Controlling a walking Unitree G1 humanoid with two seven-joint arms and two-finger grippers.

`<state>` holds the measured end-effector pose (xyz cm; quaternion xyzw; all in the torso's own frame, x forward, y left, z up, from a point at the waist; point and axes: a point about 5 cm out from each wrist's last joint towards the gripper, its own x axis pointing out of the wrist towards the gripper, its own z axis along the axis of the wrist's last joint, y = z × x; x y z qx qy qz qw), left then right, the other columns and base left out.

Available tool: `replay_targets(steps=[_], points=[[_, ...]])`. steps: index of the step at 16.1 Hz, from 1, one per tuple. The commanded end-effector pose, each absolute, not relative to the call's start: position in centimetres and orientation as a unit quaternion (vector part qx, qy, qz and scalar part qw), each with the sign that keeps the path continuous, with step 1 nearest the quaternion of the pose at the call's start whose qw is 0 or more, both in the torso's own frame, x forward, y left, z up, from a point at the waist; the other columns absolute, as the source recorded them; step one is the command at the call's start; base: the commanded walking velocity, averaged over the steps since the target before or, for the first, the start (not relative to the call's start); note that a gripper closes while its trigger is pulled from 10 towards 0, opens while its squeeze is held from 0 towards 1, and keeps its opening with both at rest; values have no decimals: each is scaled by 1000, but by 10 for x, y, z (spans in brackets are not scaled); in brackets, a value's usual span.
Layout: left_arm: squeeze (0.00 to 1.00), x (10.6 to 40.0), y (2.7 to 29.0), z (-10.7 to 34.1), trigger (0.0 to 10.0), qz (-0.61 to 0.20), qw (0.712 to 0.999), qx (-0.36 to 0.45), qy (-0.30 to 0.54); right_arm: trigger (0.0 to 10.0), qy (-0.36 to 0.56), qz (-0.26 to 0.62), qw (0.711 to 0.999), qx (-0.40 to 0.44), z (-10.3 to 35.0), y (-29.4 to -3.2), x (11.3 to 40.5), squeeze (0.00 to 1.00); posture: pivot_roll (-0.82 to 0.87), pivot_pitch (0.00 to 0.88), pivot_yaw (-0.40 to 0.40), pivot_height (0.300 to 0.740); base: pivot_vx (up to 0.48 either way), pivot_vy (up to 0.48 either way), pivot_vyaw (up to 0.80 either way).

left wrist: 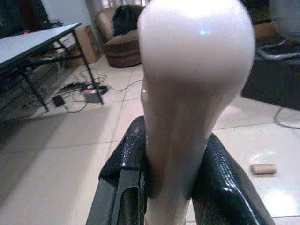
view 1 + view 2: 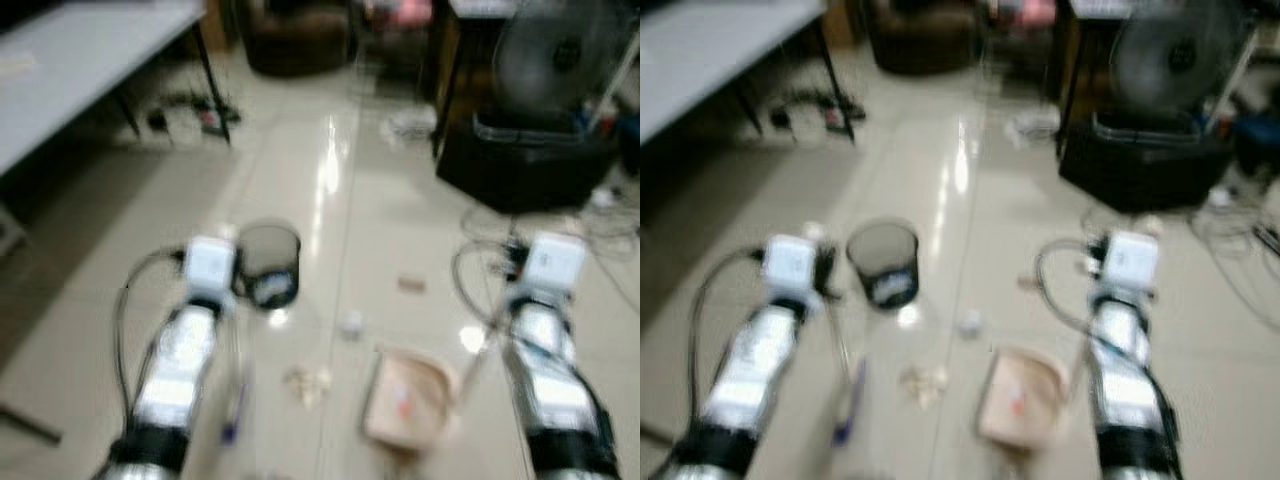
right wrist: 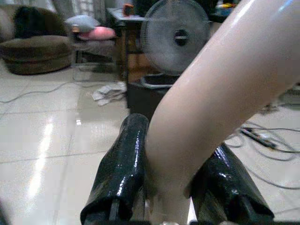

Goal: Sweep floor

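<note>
My left gripper (image 1: 173, 157) is shut on the rounded top of a pale pink broom handle (image 1: 192, 84), with its black fingers (image 1: 126, 173) on both sides. The thin broom shaft (image 2: 236, 385) slants down to the floor beside my left arm (image 2: 180, 360). My right gripper (image 3: 176, 157) is shut on the curved pale handle (image 3: 225, 84) of a pink dustpan (image 2: 405, 400), which rests on the tiles beside my right arm (image 2: 545, 360). Crumpled scraps (image 2: 308, 382), a small white bit (image 2: 351, 325) and a cardboard roll (image 2: 411, 284) lie on the floor between the arms. The head views are blurred.
A dark round bin (image 2: 268, 262) stands on the tiles just ahead of the left arm. A white table (image 2: 80, 60) with a power strip (image 2: 205, 118) under it is at the left. A fan (image 2: 560, 50) on a black box (image 2: 525, 165), loose cables (image 2: 600, 225) and a brown armchair (image 2: 295, 40) lie ahead.
</note>
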<state>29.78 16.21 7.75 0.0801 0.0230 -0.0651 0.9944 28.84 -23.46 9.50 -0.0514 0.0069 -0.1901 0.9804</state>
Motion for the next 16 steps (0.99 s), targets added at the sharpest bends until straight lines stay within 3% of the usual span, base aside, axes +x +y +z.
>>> replay_targets(steps=[1, 3, 16], points=[[0, 301, 170, 88, 10000, -54, 995, 88, 1, 10000, -12, -181, 982, -50, 104, -228, 294, 0, -21, 0, 29, 740, 326, 0, 0], [0, 301, 171, 88, 10000, -52, 995, 88, 2, 10000, -13, -180, 982, -48, 104, -228, 294, 0, -20, 0, 29, 740, 302, 0, 0], [0, 301, 169, 87, 10000, -44, 995, 86, 2, 10000, -16, -172, 984, -46, 103, -225, 296, 0, -18, 0, 22, 740, 0, 0, 0]])
